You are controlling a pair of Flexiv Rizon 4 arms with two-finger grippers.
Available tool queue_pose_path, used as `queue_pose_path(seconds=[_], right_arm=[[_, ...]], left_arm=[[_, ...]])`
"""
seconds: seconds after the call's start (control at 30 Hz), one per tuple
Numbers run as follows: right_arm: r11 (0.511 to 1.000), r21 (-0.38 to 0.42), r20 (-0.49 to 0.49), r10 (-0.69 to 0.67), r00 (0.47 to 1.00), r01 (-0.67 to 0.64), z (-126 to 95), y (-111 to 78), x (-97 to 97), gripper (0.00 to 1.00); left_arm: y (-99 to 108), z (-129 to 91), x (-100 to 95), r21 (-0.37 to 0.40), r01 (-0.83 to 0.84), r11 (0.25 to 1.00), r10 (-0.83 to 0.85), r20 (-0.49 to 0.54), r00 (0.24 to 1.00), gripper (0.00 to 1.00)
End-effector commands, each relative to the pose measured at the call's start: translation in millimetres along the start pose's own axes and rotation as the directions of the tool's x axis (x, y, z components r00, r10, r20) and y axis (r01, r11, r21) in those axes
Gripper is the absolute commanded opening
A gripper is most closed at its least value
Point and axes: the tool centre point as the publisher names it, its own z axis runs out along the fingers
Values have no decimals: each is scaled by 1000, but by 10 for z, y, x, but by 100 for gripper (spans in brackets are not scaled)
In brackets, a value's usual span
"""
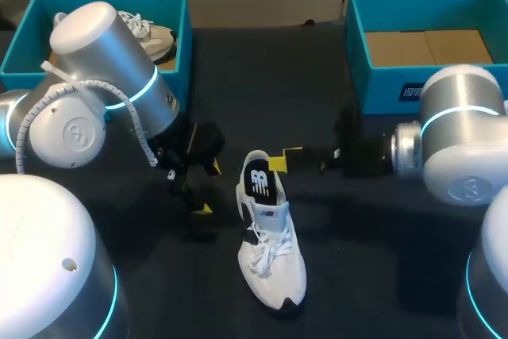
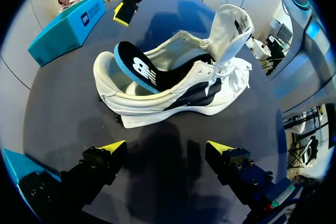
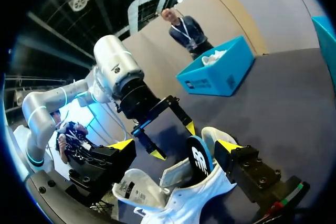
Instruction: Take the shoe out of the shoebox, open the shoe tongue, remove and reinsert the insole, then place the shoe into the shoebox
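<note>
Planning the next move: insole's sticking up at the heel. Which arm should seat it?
Right, probably. The right gripper is open with the insole just ahead between its fingers; the left gripper is open side-on to the shoe.

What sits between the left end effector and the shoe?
Nothing: only bare tabletop separates the left end effector from the shoe, seen clearly in the left wrist view.

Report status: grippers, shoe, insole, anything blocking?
Left gripper open, beside shoe. Right gripper open, straddling insole. Shoe upright on table, tongue open, insole sticking up from heel. Nothing blocking.
</note>
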Motion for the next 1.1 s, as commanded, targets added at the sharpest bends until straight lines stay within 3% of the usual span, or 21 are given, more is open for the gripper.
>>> queue_pose_path(seconds=[0.03,0.33,0.63,0.77,0.9,1.1], right_arm=[[999,46,108,15,994,-20,-129,119,158,100],[967,185,164,144,976,-174,-311,173,91,100],[947,234,210,170,963,-219,-395,192,86,100],[933,268,288,161,944,-241,-445,226,98,100],[909,312,434,122,892,-276,-489,262,143,100],[909,308,451,120,884,-280,-495,268,151,100]], left_arm=[[2,-4,12,-1,0,1000,0,3,1000,100],[2,-4,12,-1,0,1000,0,3,1000,100],[2,-4,12,-1,0,1000,0,3,1000,100],[2,-4,12,-1,0,1000,0,3,1000,100],[2,-4,12,-1,0,1000,0,3,1000,100],[2,-4,12,-1,0,1000,0,3,1000,100]])
